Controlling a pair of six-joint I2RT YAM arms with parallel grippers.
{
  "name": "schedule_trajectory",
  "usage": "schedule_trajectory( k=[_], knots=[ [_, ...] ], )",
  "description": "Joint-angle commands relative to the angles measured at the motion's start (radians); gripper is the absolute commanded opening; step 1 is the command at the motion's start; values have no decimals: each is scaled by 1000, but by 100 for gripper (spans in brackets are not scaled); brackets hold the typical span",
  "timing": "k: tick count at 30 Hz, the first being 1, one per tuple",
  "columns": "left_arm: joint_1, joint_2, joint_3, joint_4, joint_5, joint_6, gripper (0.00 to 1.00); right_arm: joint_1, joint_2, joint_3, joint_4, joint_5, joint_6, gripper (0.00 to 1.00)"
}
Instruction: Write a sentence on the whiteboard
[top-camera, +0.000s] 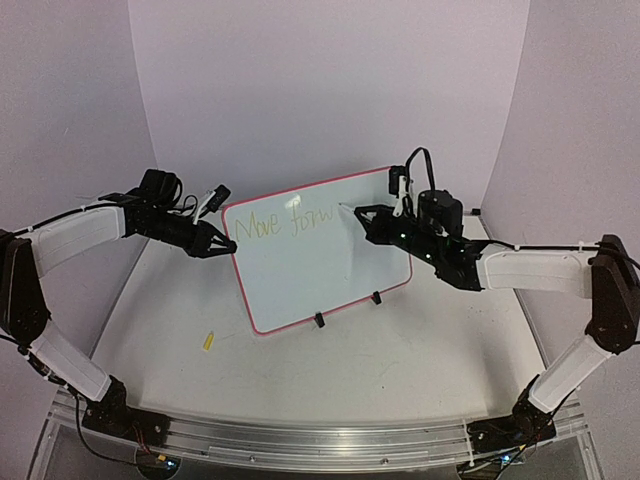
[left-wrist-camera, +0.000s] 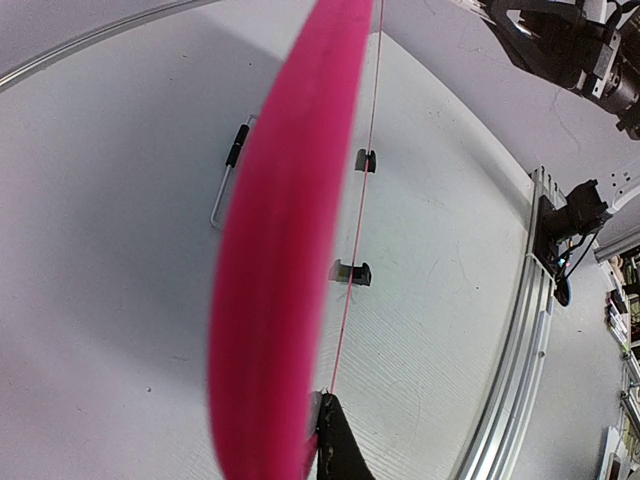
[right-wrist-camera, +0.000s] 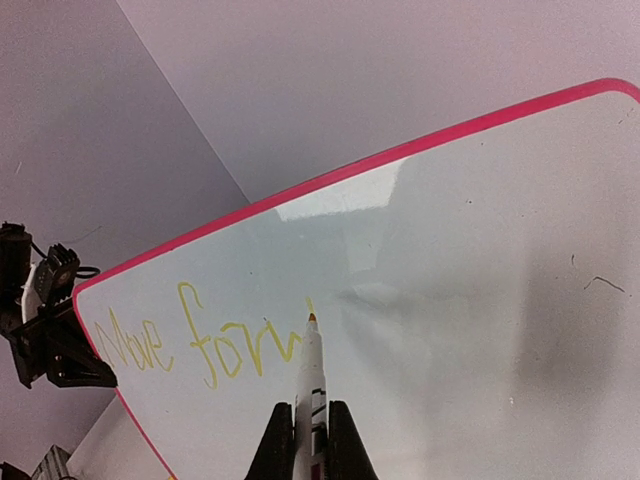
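Right gripper (right-wrist-camera: 305, 420) fingers pinching marker (right-wrist-camera: 309, 365); tip touching whiteboard (right-wrist-camera: 470, 230) mid-frame, just past "forw". Left gripper (top-camera: 224, 243) looks clamped on board's left rim, steadying it. Sentence (right-wrist-camera: 195, 345) unfinished at board's upper left, reads "Move forw". Advice: light, even tip pressure; continue rightward on same baseline; keep left hold firm so board doesn't tip.

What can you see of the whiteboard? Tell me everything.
The whiteboard is a glossy white rectangle with a thin pink-red rim and rounded corners, standing on two small black feet on the table. Yellow-green writing along its top reads "Move forw". The left gripper clamps its left edge; the right gripper's marker tip touches it.
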Motion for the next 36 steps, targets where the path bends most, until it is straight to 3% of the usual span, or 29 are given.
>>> schedule_trajectory(
  k=[1,18,36],
  knots=[
    [-27,13,-6,-24,-87,39,0,-8,27,29,13,11,-14,0],
    [-30,18,-6,-25,-93,41,0,-23,82,77,19,24,-25,0],
    [-31,24,-6,-25,-93,41,0,-25,81,36,20,-70,-58,0]
  ],
)
